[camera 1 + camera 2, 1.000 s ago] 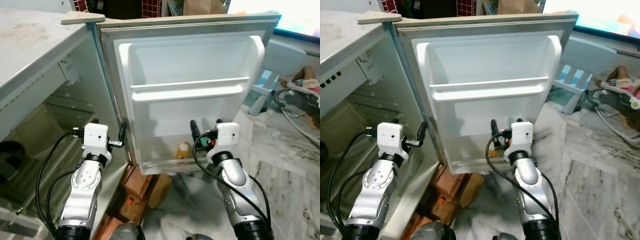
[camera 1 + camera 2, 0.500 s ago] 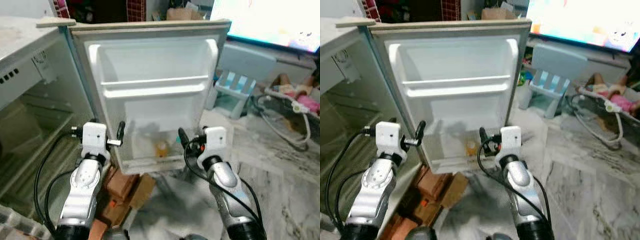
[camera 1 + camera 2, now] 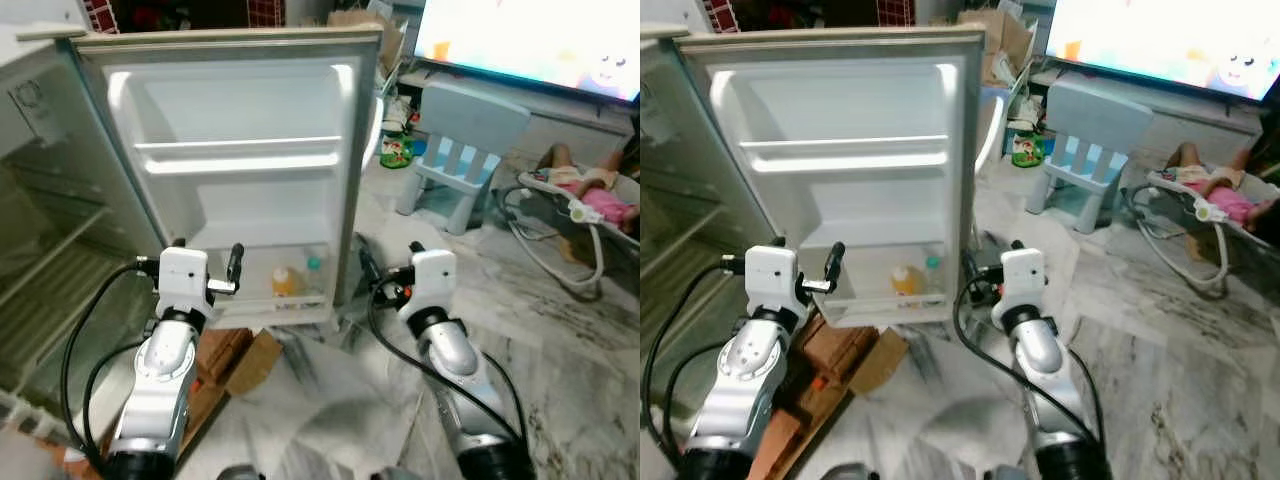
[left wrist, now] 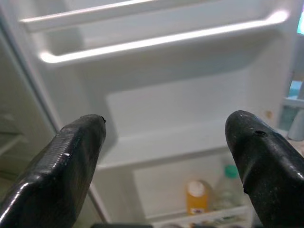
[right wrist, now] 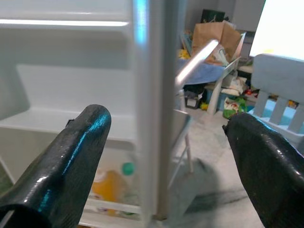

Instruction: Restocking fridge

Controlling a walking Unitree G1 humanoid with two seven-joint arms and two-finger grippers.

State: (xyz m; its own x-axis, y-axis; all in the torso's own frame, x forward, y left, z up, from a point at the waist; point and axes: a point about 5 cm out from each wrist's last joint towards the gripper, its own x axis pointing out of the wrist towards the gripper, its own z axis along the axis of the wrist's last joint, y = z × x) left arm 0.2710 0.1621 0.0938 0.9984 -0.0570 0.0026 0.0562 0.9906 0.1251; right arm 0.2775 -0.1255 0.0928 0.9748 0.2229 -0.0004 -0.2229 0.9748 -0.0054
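Note:
The fridge door (image 3: 235,170) stands wide open, its white inner side facing me. Its bottom shelf holds an orange bottle (image 3: 285,281) and a clear bottle with a green cap (image 3: 313,268). Both upper door shelves are bare. My left gripper (image 3: 208,262) is open and empty, held in front of the door's lower left part. In the left wrist view both bottles (image 4: 197,197) show between its fingers (image 4: 61,161). My right gripper (image 3: 390,262) is open and empty, just right of the door's outer edge (image 5: 152,109). The fridge's interior racks (image 3: 45,290) lie at the far left.
Cardboard boxes (image 3: 245,358) lie on the floor under the door. A pale blue child's chair (image 3: 462,150) stands to the right, with a green packet (image 3: 397,150) beside it. A bouncer seat with cables (image 3: 575,205) sits at far right on the marble floor (image 3: 560,340).
The whole picture has shifted: my view has swung to the right, so the fridge now sits further left and more floor shows. Both grippers stay open and empty.

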